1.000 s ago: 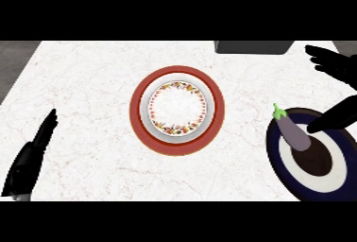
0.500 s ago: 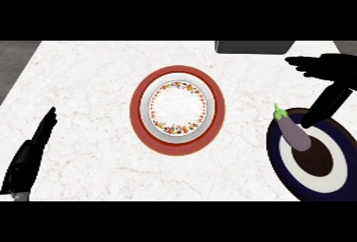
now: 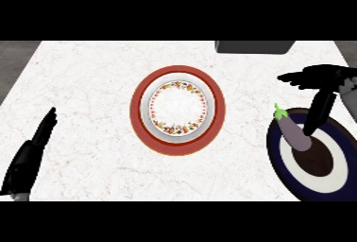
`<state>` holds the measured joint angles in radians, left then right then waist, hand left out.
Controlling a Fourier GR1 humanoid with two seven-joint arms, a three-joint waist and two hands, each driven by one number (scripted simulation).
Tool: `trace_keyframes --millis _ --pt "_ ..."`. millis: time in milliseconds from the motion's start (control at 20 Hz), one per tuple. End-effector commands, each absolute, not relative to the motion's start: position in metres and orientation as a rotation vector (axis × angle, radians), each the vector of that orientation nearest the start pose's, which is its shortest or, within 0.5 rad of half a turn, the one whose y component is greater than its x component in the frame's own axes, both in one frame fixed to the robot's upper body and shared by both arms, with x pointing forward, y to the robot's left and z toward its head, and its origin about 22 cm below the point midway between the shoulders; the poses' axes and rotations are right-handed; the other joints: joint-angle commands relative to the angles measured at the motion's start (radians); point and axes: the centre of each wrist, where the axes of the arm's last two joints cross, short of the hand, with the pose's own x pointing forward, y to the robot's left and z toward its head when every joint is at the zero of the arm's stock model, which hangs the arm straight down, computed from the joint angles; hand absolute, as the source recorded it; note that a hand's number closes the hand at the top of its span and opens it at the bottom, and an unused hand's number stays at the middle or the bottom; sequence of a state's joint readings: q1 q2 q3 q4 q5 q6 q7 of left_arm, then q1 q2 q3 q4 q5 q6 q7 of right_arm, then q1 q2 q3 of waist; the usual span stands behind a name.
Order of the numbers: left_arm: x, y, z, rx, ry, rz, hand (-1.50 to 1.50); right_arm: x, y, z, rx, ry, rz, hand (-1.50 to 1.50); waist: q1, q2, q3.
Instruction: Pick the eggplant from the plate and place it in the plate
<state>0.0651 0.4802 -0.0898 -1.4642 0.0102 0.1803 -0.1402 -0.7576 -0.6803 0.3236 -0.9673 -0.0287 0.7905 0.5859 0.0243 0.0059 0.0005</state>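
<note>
- Two plates sit on the white tabletop [image 3: 90,71], and neither has shifted over the last second; only the right hand has moved.
- At the near left edge, the left hand [image 3: 31,156] rests as before, fingers straight and together, holding nothing.
- In the middle lies the red-rimmed plate [image 3: 213,106] with its flowered centre, bare of food; I judge it the place the eggplant is meant to go.
- Right of it, the eggplant [image 3: 294,131] lies on the dark blue plate [image 3: 279,156] at the near right, green stem pointing far.
- At the far right, the right hand [image 3: 317,78] has swung in leftward from the edge and come down; its fingers are spread wide, one reaching down to about the eggplant's right side, whether touching I cannot tell.
- Nothing is gripped yet, so the pick looks about to start.
</note>
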Motion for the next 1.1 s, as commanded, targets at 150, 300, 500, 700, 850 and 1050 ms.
trace_keyframes --millis 150,300,500,700,850,1050 --pt "0.211 0.321 -0.018 0.456 -1.516 -0.306 0.0 0.4 -0.322 0.124 -0.246 -0.568 1.254 -1.5 -0.013 -0.004 0.0" --pt "0.228 0.33 0.011 0.463 -1.522 -0.308 0.0 0.406 -0.319 0.113 -0.237 -0.543 1.269 -1.5 -0.01 -0.003 0.0" --pt "0.2 0.338 0.005 0.457 -1.521 -0.307 0.0 0.404 -0.317 0.088 -0.181 -0.508 1.275 -1.5 -0.004 -0.003 0.0" --pt "0.215 0.338 -0.011 0.459 -1.519 -0.292 0.0 0.4 -0.308 0.072 -0.186 -0.472 1.3 -1.5 -0.013 -0.004 0.0" --pt "0.22 0.355 -0.01 0.464 -1.514 -0.294 0.0 0.4 -0.329 0.087 -0.196 -0.474 1.293 -1.5 -0.017 -0.005 0.0" --pt "0.217 0.326 -0.012 0.479 -1.53 -0.289 0.0 0.396 -0.311 0.064 -0.18 -0.482 1.279 -1.5 -0.019 -0.006 -0.001"
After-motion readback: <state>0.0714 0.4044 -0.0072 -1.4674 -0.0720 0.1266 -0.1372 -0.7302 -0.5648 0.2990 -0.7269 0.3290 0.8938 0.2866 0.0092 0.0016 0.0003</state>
